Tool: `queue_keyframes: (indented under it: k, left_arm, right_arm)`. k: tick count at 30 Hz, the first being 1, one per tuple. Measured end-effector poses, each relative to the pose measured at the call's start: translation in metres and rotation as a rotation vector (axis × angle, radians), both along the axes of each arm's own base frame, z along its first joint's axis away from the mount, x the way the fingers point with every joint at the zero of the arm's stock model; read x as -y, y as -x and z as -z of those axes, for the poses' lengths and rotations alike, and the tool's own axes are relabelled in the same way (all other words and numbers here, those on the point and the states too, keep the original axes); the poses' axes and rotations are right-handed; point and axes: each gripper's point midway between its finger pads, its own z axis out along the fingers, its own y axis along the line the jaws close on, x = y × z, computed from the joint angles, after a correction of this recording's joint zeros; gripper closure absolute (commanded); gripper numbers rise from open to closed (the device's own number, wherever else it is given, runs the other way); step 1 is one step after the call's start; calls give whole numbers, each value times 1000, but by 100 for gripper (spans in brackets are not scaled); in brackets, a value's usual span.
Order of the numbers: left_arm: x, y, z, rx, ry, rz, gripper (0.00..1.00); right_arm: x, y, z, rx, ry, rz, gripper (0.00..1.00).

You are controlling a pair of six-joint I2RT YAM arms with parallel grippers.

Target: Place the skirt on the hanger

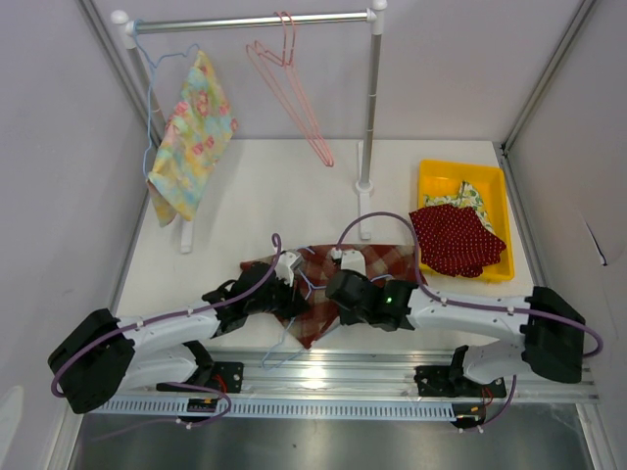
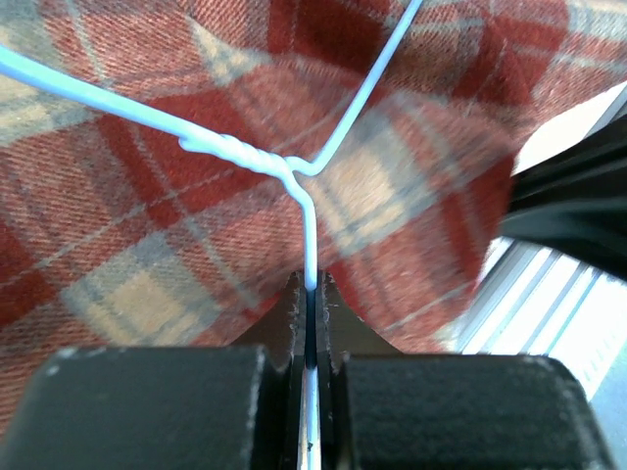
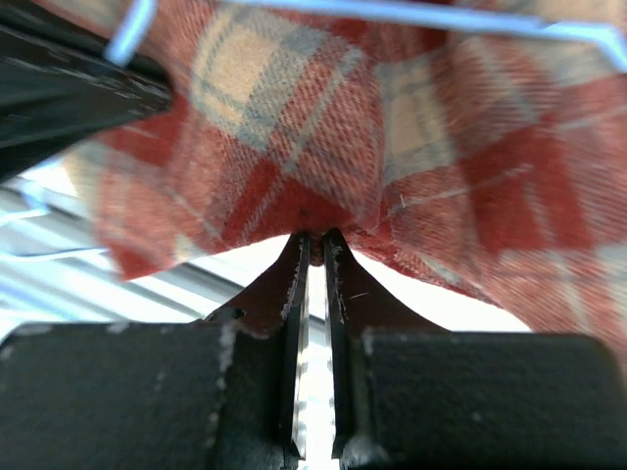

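A red plaid skirt lies on the table between the two arms, with a light blue wire hanger on it. My left gripper is shut on the hanger's neck wire, just below the twisted joint, over the plaid cloth. My right gripper is shut on the edge of the skirt and holds it lifted; the hanger's wire runs across the top of that view. The hanger's hook pokes toward the table's near edge.
A clothes rail at the back carries a floral garment on a blue hanger and an empty pink hanger. A yellow bin at right holds a red dotted garment. The metal rail runs along the near edge.
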Motion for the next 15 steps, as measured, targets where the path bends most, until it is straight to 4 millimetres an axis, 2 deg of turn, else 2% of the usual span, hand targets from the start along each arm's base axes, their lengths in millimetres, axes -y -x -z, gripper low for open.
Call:
queue_keyframes:
  k: [5, 15]
  left_arm:
    - [1, -1, -1, 3, 2, 0, 100]
    - [7, -15, -12, 30, -16, -13, 100]
  right_arm:
    - [7, -5, -30, 12, -75, 21, 94]
    - [16, 6, -28, -25, -50, 7, 94]
